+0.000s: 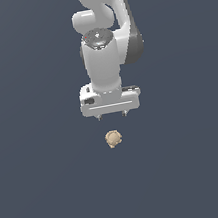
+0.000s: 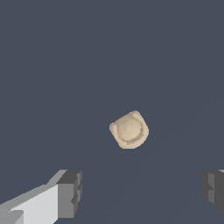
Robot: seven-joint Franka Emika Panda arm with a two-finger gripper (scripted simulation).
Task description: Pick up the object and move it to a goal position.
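object (image 1: 114, 139) tan, lumpy, roundish, no clear long axis | gripper (image 1: 112, 115) white, jaws spread wide, empty, object apart from fingertips

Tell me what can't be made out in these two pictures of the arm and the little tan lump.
- Arm: exterior view, base and upper links cut off by the top edge.
- Gripper: wrist view, both fingers cut by the bottom and side edges, only tips in view.
- Object: underside hidden in both views; what it is, too small to tell.
- Goal position: no marker in either view.
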